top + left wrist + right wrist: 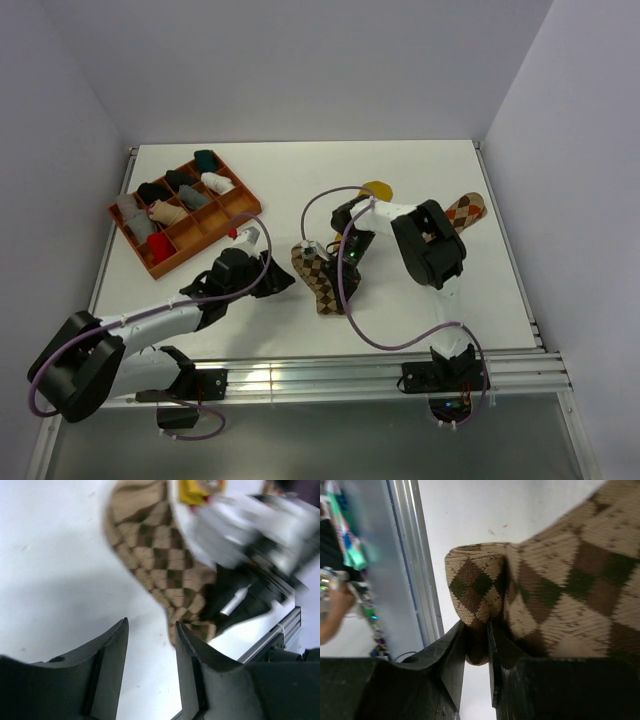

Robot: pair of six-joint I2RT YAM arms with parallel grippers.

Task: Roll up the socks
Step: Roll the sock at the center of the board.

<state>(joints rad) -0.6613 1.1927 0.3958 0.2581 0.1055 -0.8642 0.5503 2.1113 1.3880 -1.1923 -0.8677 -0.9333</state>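
- Black right gripper (476,630) is clamped on the folded end of the brown-and-cream argyle sock (545,590), which lies mid-frame in the top view.
- Left gripper (151,625) is held parted and empty just beside it.
- Soft, light, limp knit is judged; doubled folds are best pinched.

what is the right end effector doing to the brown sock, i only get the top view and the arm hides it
observer: the right end effector is shut on a folded-over end of the brown-and-cream argyle sock.
operator: ok and is the left one holding anything
observer: no, the left end effector is open, with only bare table between its jaws.
operator: how near the sock is it
observer: the sock's end lies just beyond one tip; I cannot tell whether they touch.
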